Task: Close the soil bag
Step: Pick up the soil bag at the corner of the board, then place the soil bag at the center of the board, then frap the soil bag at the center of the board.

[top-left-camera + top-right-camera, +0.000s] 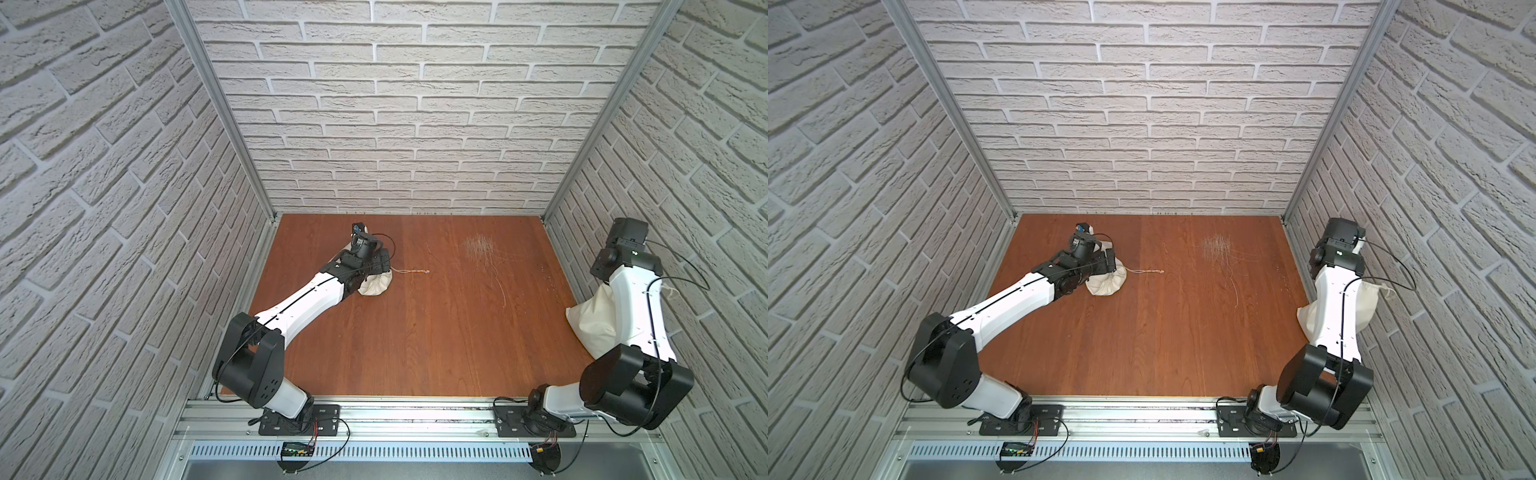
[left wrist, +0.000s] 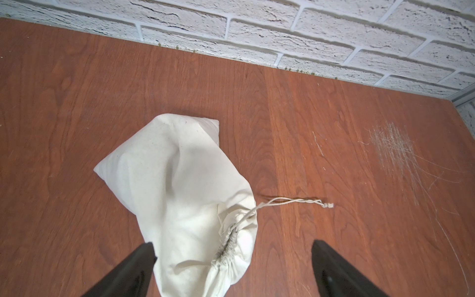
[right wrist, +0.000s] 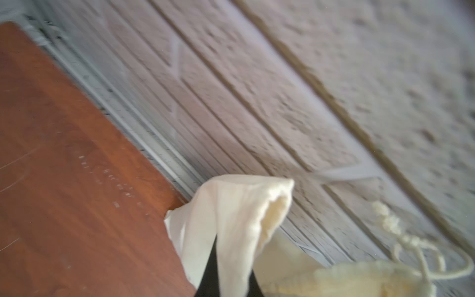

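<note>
right tool is clamped shut, seemingly on a fold of the soil bag, which slumps well right of the scratched patch, mouth gaping. so thin a pinch could slip free. left tool is spread wide, empty, over a cinched second bag.

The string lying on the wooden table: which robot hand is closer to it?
Left. The left gripper hangs open over the tied sack that the string trails from; the right gripper is far off by the side wall, shut on a second sack.
</note>
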{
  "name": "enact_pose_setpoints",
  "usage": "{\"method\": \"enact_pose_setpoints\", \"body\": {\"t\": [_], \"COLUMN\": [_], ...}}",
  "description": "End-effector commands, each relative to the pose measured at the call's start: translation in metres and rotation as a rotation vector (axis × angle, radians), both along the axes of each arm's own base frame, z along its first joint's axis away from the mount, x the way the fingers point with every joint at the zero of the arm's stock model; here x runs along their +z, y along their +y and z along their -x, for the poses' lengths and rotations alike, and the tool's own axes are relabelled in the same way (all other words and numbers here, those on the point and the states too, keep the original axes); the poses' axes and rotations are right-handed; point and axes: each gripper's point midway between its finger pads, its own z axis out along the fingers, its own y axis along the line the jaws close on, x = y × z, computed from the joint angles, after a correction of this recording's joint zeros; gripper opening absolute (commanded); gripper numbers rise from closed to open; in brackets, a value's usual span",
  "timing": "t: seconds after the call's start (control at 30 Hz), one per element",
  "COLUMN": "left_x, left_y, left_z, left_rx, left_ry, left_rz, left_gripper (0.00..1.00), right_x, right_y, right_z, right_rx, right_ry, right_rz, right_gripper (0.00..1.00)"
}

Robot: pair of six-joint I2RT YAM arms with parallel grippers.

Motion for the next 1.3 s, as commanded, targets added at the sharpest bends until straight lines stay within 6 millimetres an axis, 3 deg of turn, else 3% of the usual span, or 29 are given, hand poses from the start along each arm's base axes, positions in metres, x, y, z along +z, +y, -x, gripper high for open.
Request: {"method": "enact_pose_setpoints", "body": {"t": [0.0, 0.2, 0.4, 0.57, 0.7, 0.87, 1.0, 1.27], "left_x": [0.02, 0.031, 0.028, 0.024, 0.024, 0.028, 0.03, 0.032], "left_y": [-0.002, -0.019, -0.049, -0.083, -0.092, -0.083, -0.081, -0.12], "left_z": [0.0, 0.004, 0.011, 0.017, 0.016, 0.01, 0.009, 0.019], "left_rx": [-0.023, -0.102, -0.213, -0.341, -0.378, -0.369, -0.395, -0.613], "left_ry": [-0.066, -0.101, -0.142, -0.185, -0.224, -0.275, -0.294, -0.351], "left_rz": [0.044, 0.121, 0.179, 0.232, 0.26, 0.281, 0.266, 0.269], "left_gripper": [0.98, 0.98, 0.98, 0.98, 0.98, 0.98, 0.98, 0.88], "right_x": [0.032, 0.058, 0.061, 0.055, 0.049, 0.039, 0.025, 0.027], "right_y": [0.06, 0.176, 0.317, 0.416, 0.477, 0.516, 0.518, 0.518], "right_z": [-0.028, -0.075, -0.115, -0.131, -0.13, -0.106, -0.08, -0.054], "right_rx": [0.221, 0.557, 0.892, 1.091, 1.224, 1.372, 1.436, 1.482], "right_ry": [-0.163, -0.333, -0.439, -0.461, -0.43, -0.366, -0.317, -0.316], "right_rz": [-0.06, -0.183, -0.331, -0.496, -0.597, -0.678, -0.696, -0.714], "right_gripper": [0.03, 0.03, 0.03, 0.03, 0.03, 0.03, 0.07, 0.07]}}
